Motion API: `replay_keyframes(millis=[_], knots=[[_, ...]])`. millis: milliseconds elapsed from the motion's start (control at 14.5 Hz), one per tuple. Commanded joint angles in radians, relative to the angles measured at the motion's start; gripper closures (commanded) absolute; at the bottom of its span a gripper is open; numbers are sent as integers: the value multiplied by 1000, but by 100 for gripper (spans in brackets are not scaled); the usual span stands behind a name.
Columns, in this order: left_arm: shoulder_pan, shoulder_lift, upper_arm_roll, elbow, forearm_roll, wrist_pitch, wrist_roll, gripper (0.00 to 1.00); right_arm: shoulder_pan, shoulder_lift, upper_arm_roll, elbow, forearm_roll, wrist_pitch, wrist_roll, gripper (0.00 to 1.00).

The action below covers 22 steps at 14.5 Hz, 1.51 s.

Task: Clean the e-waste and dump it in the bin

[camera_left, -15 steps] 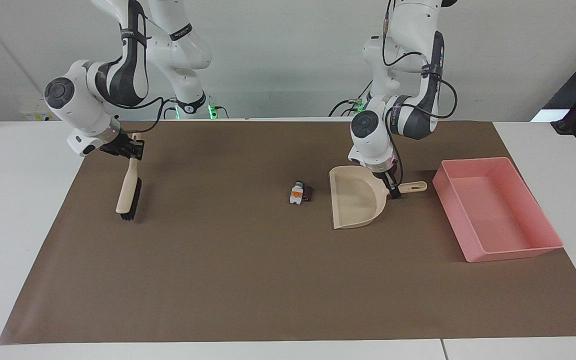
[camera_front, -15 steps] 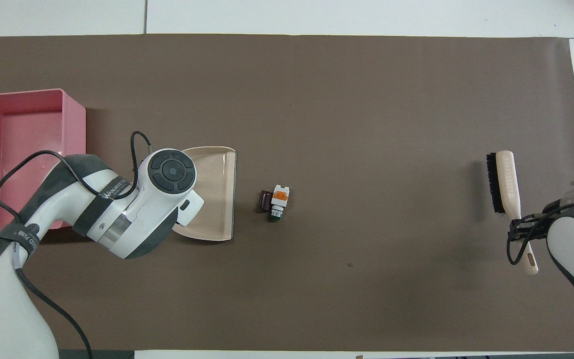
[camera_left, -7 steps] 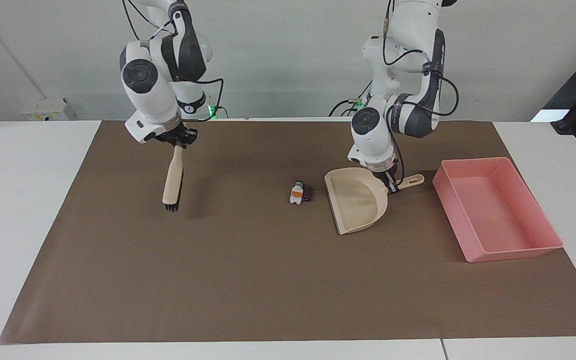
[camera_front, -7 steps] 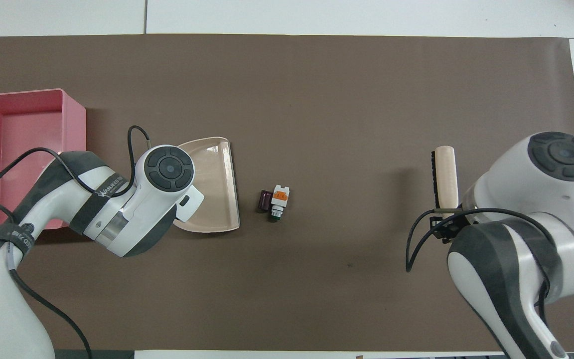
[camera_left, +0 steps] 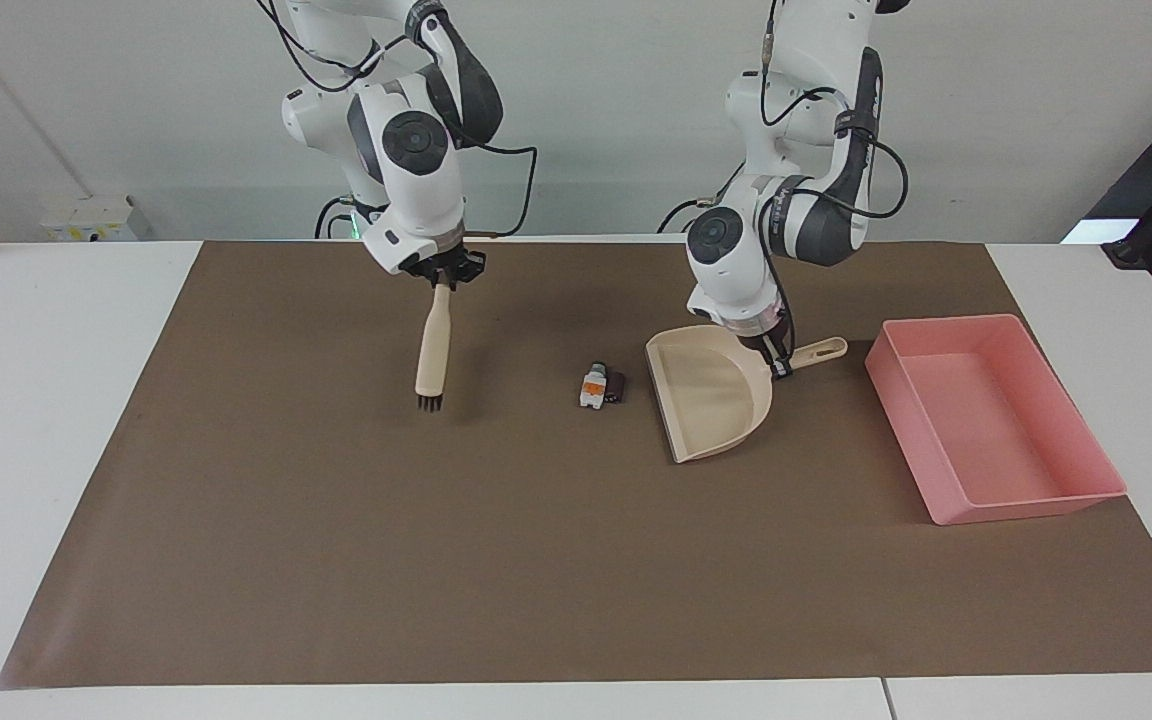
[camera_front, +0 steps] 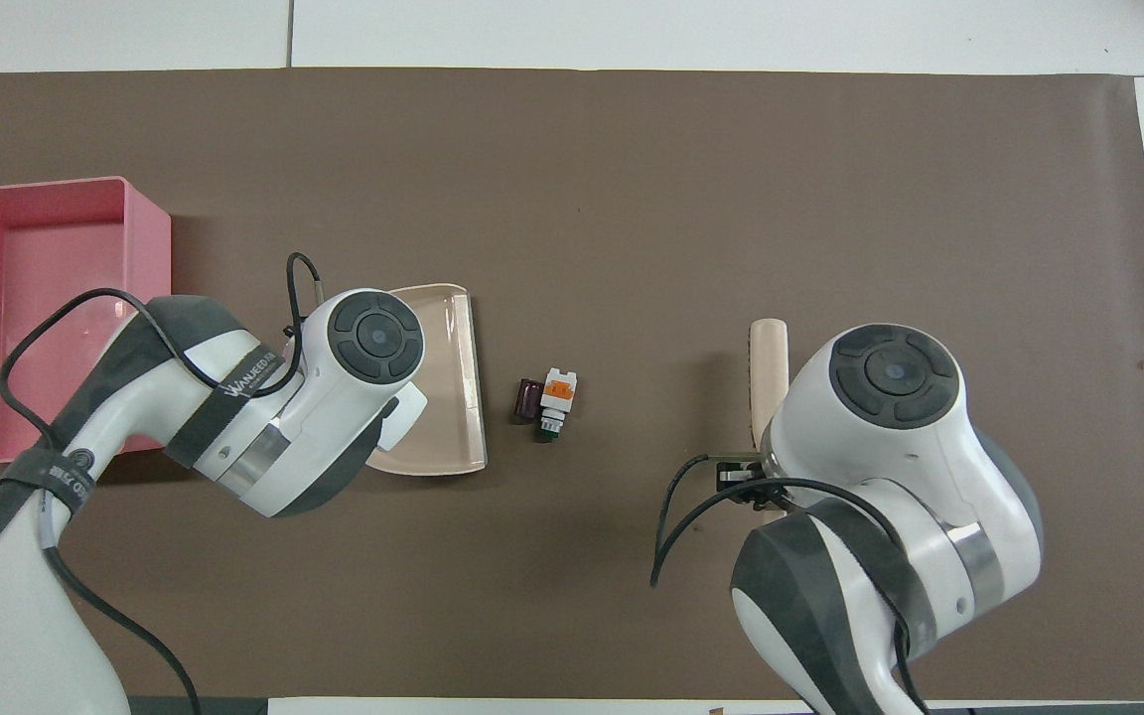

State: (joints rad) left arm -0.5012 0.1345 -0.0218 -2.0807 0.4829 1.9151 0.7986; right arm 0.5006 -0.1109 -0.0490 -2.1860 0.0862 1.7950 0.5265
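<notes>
Fingers hide part of dustpan handle.

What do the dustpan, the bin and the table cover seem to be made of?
Dustpan: probably moulded plastic, smooth beige, slight sheen.
Bin: likely plastic, glossy pink, thin even walls.
Table cover: perhaps paper or thin sheet, matte brown, lying flat with a straight edge.

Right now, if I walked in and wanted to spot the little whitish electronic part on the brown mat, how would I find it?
Start at the shallow pink plastic tray at the left arm's end of the brown mat, then move to the beige plastic dustpan beside it. Just off its open edge lie two tiny bits touching. Yours is the whitish one with the orange mark; its neighbour is a dark stubby cylinder.
</notes>
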Motion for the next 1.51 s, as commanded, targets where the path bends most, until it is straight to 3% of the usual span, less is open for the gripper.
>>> replay_keyframes(millis=[0,413,895,1239,1445], knots=[[-48,56,14,39,20,-18,11,100,28,28,-5,-17,85,70,19,100],[-80,62,13,31,71,-51,7,100,119,117,-3,-8,196,208,20,100],[-82,54,13,5,71,-51,-16,100,165,137,-3,-1,227,244,-55,100],[-80,53,13,-1,71,-48,-18,100,211,285,-2,104,282,284,-60,100],[-80,51,11,-1,71,-47,-19,100,266,375,12,182,385,343,-62,100]])
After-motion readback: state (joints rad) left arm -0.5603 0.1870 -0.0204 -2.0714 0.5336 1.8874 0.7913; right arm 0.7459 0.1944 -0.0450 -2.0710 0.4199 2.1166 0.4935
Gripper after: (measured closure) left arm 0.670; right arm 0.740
